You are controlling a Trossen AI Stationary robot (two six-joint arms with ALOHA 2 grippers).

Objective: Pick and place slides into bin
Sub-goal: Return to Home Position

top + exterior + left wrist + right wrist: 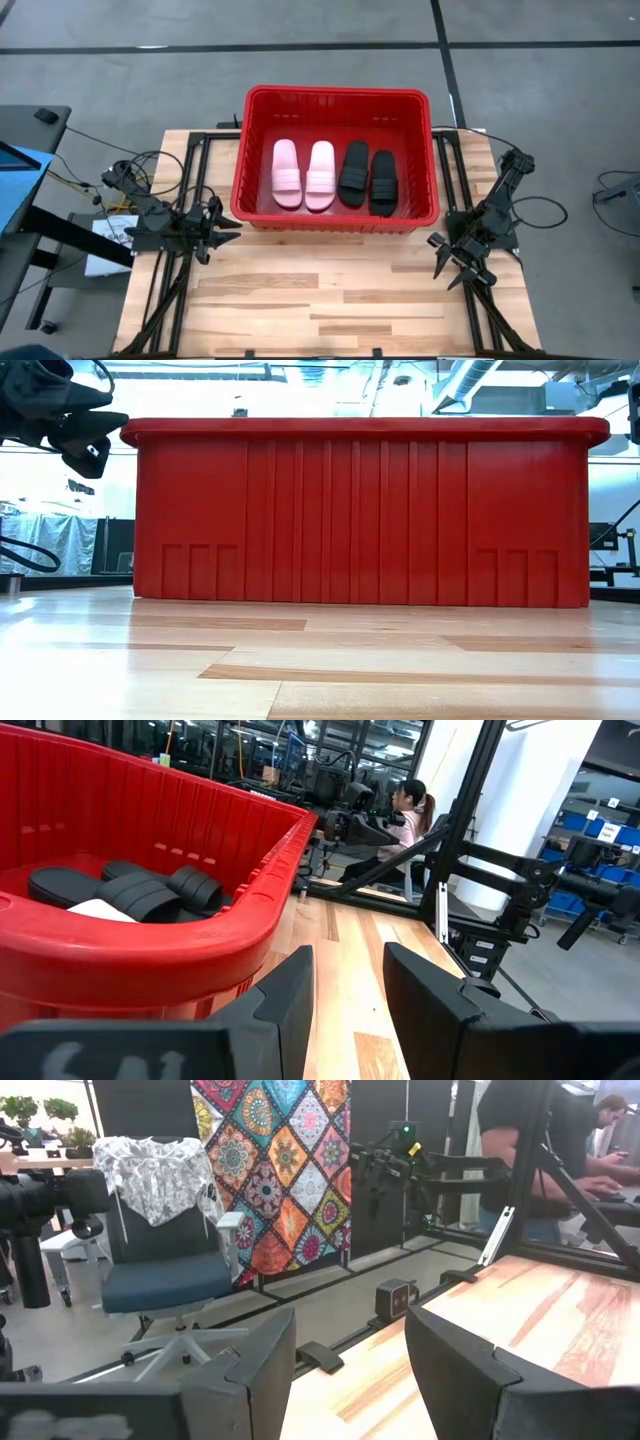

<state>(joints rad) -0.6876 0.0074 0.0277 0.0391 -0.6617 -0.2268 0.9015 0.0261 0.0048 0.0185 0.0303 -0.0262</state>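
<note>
The red bin (254, 150) stands at the table's far middle; it also shows in the low view (360, 510) and the left wrist view (150, 955). Inside it, two pale pink slides (286, 173) (320, 175) and two black slides (353, 171) (383, 181) lie flat on its floor, side by side. The black slides also show in the left wrist view (150, 890). My left gripper (228, 231) is open and empty by the bin's near left corner. My right gripper (447, 268) is open and empty near the table's right edge.
Bare wooden table top (330, 300) stretches in front of the bin. Black frame rails (170, 280) run along both table sides. A person (405, 815) sits beyond the table, another person (560, 1150) stands at a desk, and an office chair (165, 1270) is off the table.
</note>
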